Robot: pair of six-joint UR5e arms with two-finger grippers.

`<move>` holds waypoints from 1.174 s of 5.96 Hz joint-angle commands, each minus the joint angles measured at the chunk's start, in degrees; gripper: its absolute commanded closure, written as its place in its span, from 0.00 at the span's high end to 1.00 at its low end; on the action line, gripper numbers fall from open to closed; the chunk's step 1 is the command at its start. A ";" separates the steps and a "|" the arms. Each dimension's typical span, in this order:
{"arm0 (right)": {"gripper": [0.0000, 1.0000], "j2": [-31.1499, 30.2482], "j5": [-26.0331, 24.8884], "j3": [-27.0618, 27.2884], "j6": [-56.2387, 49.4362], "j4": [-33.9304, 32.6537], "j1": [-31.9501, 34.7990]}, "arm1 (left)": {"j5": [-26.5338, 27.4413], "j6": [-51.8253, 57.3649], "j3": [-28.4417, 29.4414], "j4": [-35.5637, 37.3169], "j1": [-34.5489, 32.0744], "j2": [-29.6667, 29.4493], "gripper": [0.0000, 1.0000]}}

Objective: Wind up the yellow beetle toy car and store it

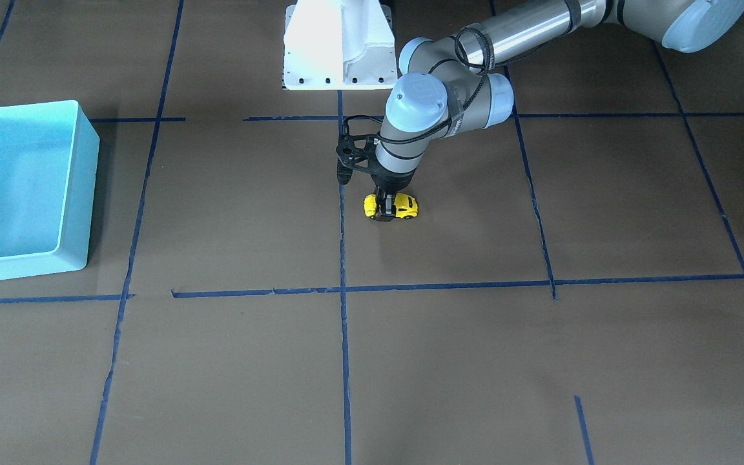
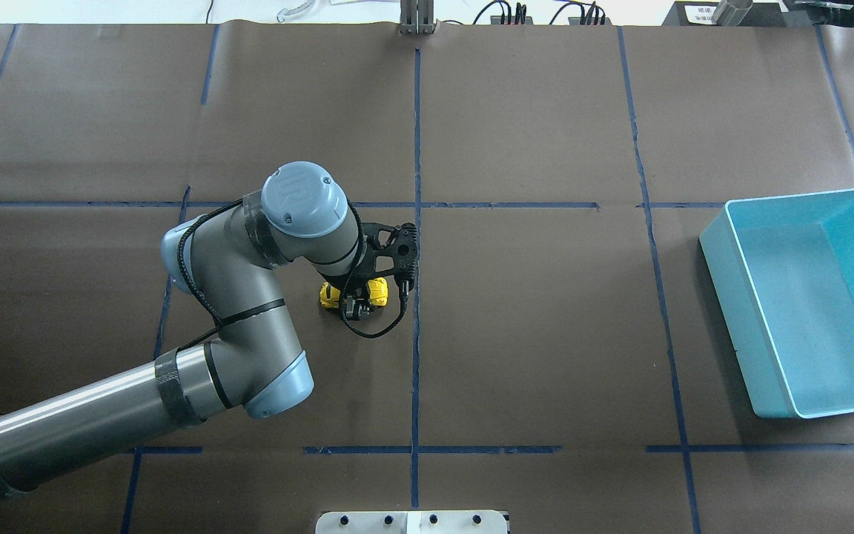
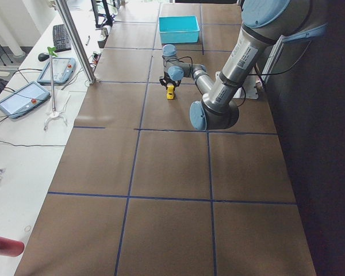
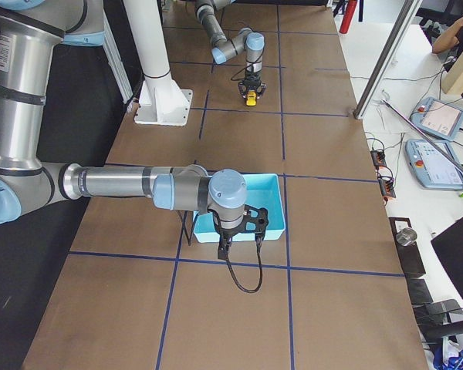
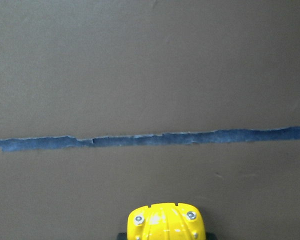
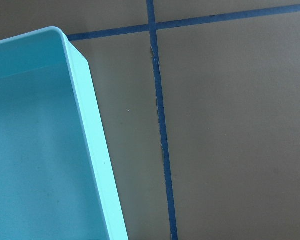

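Note:
The yellow beetle toy car (image 1: pixel 405 206) stands on the brown table just left of the centre tape line in the overhead view (image 2: pixel 378 291). My left gripper (image 1: pixel 384 213) points straight down, and its fingers close on the car's sides at table height (image 2: pixel 355 302). The left wrist view shows one rounded end of the car (image 5: pixel 166 220) at the bottom edge. The turquoise bin (image 2: pixel 731 319) sits empty on the table's right side. My right gripper (image 4: pixel 222 248) hangs beside the bin's near edge (image 4: pixel 266 181); it shows only in the exterior right view, so I cannot tell its state.
Blue tape lines divide the brown table into squares. The white robot base (image 1: pixel 340 45) stands at the robot's table edge. The right wrist view shows the bin's rim (image 6: pixel 97 150) and a tape crossing. Tablets and cables lie on side tables beyond the far table edge.

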 commanded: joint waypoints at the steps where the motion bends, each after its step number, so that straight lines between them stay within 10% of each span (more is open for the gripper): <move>1: 1.00 -0.02 0.17 0.15 -0.01 0.09 0.26 | -0.14 0.14 -3.85 0.00 -0.04 4.39 0.00; 4: 1.00 -0.11 0.17 -0.03 -0.01 0.09 0.35 | -1.80 2.14 -3.87 0.00 -0.74 4.59 0.04; 5: 1.00 -0.11 0.17 -0.03 -0.01 -0.09 0.35 | -3.81 3.38 -3.78 -0.09 -1.09 4.59 0.99; 7: 1.00 -0.11 0.17 -0.03 -0.01 -0.09 0.44 | -3.92 3.65 -3.61 -0.09 -1.45 4.67 1.00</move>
